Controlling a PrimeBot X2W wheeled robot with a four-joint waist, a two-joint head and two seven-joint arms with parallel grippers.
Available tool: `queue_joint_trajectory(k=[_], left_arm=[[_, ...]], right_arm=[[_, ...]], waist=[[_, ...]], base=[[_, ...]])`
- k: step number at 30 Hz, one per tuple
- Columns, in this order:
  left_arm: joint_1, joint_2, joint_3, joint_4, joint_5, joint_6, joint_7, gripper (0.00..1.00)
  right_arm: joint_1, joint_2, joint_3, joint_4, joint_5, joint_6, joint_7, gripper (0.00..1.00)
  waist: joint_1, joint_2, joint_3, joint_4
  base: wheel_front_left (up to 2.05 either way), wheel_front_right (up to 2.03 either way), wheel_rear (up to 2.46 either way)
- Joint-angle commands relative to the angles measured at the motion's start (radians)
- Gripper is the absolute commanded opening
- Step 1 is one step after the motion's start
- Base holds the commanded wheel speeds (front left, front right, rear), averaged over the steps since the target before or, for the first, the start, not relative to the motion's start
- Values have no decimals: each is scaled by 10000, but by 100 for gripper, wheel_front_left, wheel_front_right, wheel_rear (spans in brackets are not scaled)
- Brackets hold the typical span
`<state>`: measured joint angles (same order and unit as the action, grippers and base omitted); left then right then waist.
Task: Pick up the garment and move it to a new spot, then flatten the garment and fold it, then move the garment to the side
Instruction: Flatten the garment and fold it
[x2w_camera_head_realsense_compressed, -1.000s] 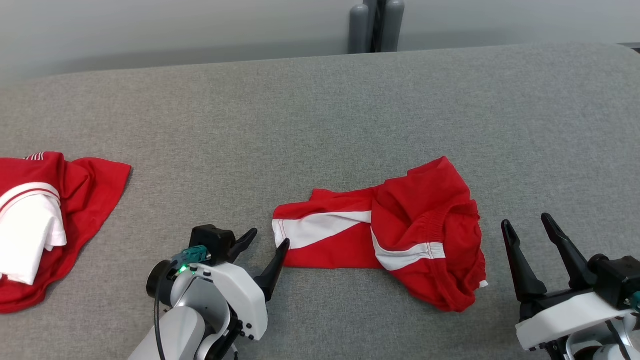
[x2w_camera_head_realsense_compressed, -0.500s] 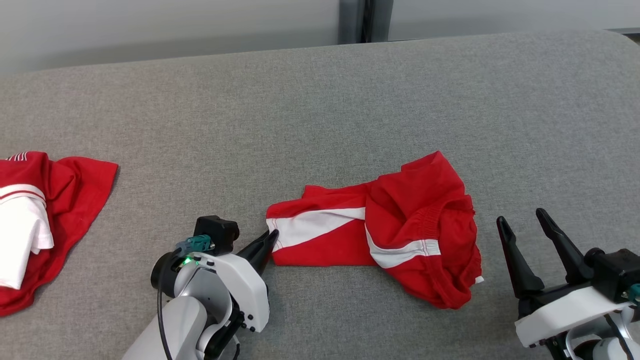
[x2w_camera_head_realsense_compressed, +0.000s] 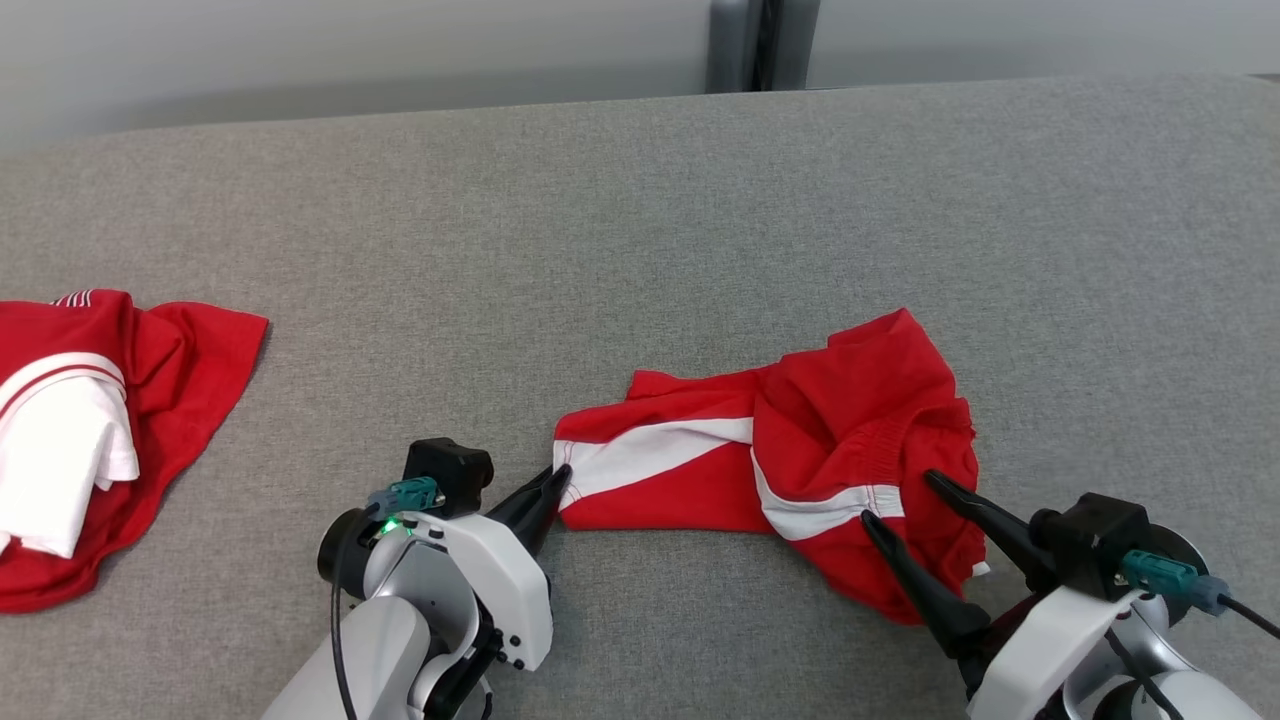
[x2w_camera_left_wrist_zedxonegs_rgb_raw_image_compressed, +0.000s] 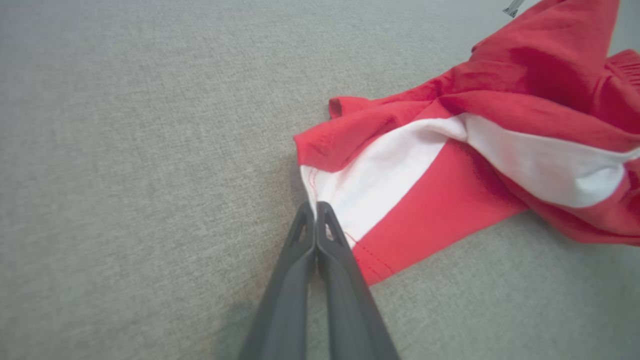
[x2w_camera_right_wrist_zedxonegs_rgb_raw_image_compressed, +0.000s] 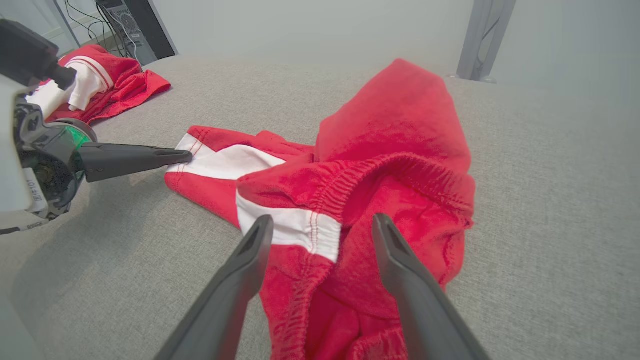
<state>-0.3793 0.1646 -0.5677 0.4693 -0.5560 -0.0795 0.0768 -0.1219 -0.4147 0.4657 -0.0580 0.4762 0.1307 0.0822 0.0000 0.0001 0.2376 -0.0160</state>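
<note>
Red shorts (x2w_camera_head_realsense_compressed: 790, 470), crumpled mid grey table (x2w_camera_head_realsense_compressed: 640, 230): L gripper (x2w_camera_head_realsense_compressed: 561, 474) jaws pinching white hem corner, R gripper (x2w_camera_head_realsense_compressed: 897, 495) jaws spread astride waistband, likely prep for two-point lift w/o bunching.

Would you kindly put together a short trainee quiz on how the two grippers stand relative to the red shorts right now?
1. True or false: the left gripper is shut on the white-striped hem of the red shorts.
2. The right gripper is: A) shut on the waistband; B) open over the waistband; C) shut beside the shorts.
3. Fill in: the other red-and-white garment lies to the robot's ____.
Key: 1 true; 2 B; 3 left.
</note>
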Motion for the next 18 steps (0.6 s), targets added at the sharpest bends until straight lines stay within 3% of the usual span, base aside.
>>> queue_joint_trajectory(k=[1,8,9,10,11,12,13,18], left_arm=[[-185,-6,-17,52,24,-34,-69,0],[-291,-113,-138,162,67,-43,-248,0],[-319,-122,-138,169,70,-34,-287,0],[-319,-122,-138,169,70,-34,-287,0],[-343,-125,-141,183,75,-25,-311,0],[-363,-128,-137,193,77,-10,-355,0],[-379,-110,-124,202,85,8,-388,0],[-428,2,19,111,120,193,-696,0]], right_arm=[[-182,-109,121,104,135,1,139,100],[-624,-366,700,619,528,1,491,100],[-674,-399,789,628,586,1,516,80],[-674,-399,789,628,586,1,516,80],[-728,-422,838,616,644,1,472,46],[-754,-443,902,605,726,1,427,37],[-784,-482,958,579,758,1,366,0],[-839,-629,1005,361,1077,1,64,0]], waist=[[0,-1,7,68],[0,-1,133,325],[0,-1,148,347],[0,-1,148,347],[0,-1,158,363],[0,-1,167,376],[0,-1,174,383],[0,-1,160,355]], base=[[0,0,0],[0,0,0],[0,0,0],[0,0,0],[0,0,0],[0,0,0],[0,0,0],[0,0,0]])
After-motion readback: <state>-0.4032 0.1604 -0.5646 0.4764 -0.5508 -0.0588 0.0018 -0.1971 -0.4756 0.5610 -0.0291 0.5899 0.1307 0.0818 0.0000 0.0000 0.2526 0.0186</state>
